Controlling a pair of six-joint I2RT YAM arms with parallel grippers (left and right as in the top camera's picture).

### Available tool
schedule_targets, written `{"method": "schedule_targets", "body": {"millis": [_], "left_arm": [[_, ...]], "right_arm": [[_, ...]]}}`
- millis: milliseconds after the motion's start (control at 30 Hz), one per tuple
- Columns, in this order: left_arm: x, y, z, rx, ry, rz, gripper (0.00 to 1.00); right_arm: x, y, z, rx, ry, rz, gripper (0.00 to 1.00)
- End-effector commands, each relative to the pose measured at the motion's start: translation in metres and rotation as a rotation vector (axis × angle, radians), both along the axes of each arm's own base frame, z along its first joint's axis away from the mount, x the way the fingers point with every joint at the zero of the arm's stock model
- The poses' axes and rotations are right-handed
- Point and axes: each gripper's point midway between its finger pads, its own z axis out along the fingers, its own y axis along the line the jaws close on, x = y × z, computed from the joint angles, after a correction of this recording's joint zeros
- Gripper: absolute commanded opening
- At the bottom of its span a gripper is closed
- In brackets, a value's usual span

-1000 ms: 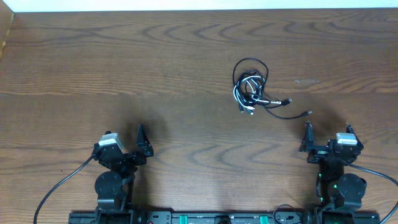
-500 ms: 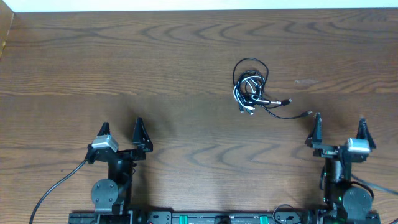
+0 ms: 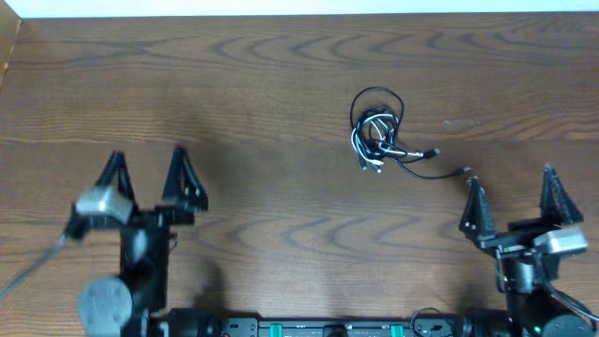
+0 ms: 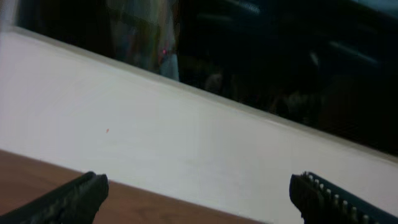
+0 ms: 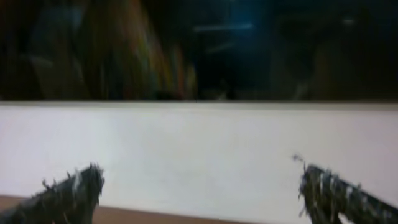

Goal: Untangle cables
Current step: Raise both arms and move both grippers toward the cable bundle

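The cables (image 3: 382,133) lie in a small black and white knot on the wooden table (image 3: 281,103), right of centre in the overhead view, with two plug ends trailing to the right. My left gripper (image 3: 148,162) is open at the near left, far from the knot. My right gripper (image 3: 512,181) is open at the near right, just below and right of the trailing black plug end (image 3: 462,169). Nothing is between either pair of fingers. Both wrist views show only the open fingers (image 4: 74,198) (image 5: 68,193) against a white wall; the cables are out of those views.
The table's far edge meets a white wall (image 3: 299,7) along the top. The arm bases and a black rail (image 3: 309,328) sit along the near edge. A black arm cable (image 3: 28,271) trails off at the near left.
Both arms have lifted and swung their wrists upward, the left one drifting left and the right one turning to face the far wall. Both grippers stay open. The cables have not moved.
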Motion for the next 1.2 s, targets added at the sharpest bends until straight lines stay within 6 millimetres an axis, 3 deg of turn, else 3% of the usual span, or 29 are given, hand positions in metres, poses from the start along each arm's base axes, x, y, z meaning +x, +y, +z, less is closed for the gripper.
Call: {"method": "schedule_targets", "body": {"millis": [0, 167, 333, 500, 633, 900, 1167], "left_arm": [[0.034, -0.026, 0.019, 0.057, 0.097, -0.143, 0.98], [0.054, -0.029, 0.057, 0.124, 0.180, -0.151, 0.98], [0.051, -0.027, 0.072, 0.233, 0.251, -0.136, 0.98], [0.039, -0.027, 0.072, 0.267, 0.254, -0.135, 0.98], [0.020, -0.033, 0.061, 0.273, 0.296, -0.177, 0.98], [0.002, -0.036, 0.067, 0.270, 0.266, -0.192, 0.98], [-0.003, -0.037, 0.034, 0.258, 0.401, -0.219, 0.98]], "right_arm": [[-0.010, 0.003, 0.041, -0.092, -0.005, -0.028, 0.99], [0.003, 0.000, 0.061, -0.144, 0.152, -0.054, 0.99], [0.024, -0.005, 0.071, -0.127, 0.340, -0.058, 0.99], [0.037, 0.000, 0.067, -0.116, 0.580, -0.003, 0.99], [0.030, 0.014, 0.077, -0.111, 0.690, 0.090, 0.99], [-0.002, 0.033, 0.125, -0.131, 0.597, 0.189, 0.99], [-0.012, 0.039, 0.129, -0.138, 0.573, 0.219, 0.97]]}}
